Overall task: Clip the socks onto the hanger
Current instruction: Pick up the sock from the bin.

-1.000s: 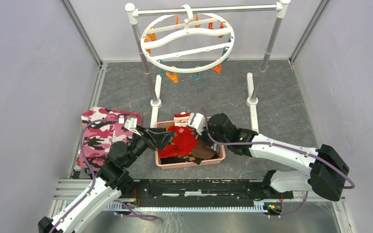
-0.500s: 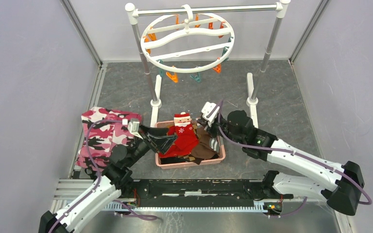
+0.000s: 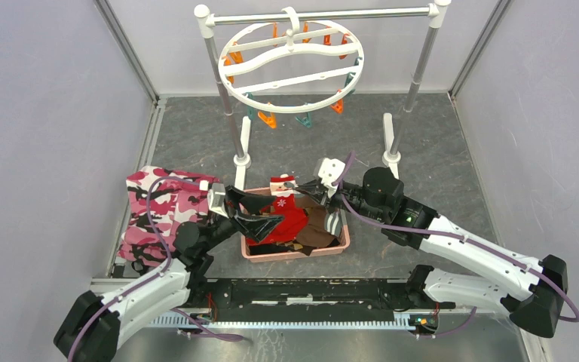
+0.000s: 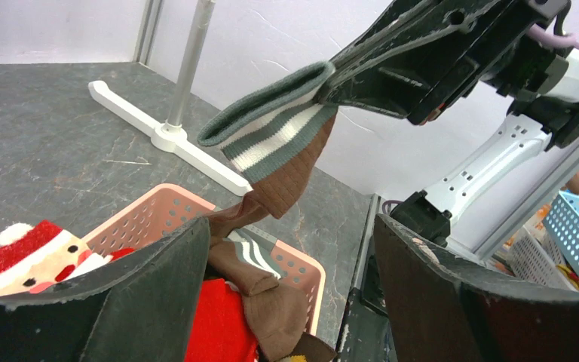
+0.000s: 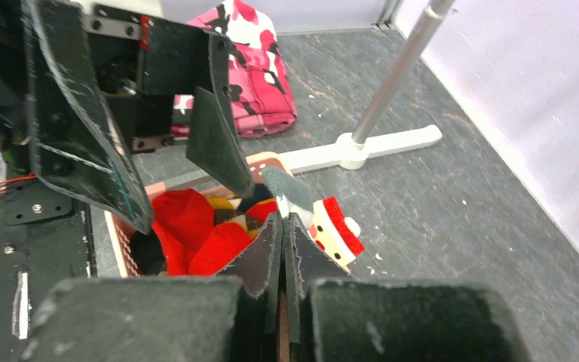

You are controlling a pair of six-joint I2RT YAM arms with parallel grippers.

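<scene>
My right gripper [image 3: 302, 186] is shut on the grey-and-white striped cuff of a dark brown sock [image 4: 285, 143] and holds it up above the pink basket [image 3: 344, 243]. The cuff's tip shows above the closed fingers in the right wrist view [image 5: 287, 188]. The sock's foot still trails into the basket. A second brown sock [image 4: 268, 290] lies in the basket beside it. My left gripper [image 3: 265, 215] is open and empty, low over the basket, facing the held sock. The white ring hanger [image 3: 290, 64] with orange and teal clips hangs on the rack at the back.
A red Santa sock [image 3: 283, 207] and argyle socks lie in the basket. The white-and-metal rack [image 3: 420, 64] stands behind it, with its feet [image 3: 240, 160] close to the basket. A pink camouflage cloth [image 3: 154, 207] lies at the left.
My right gripper has risen out of the basket and moved slightly back, pulling the brown sock's cuff up. My left gripper has shifted slightly right over the basket, still open.
</scene>
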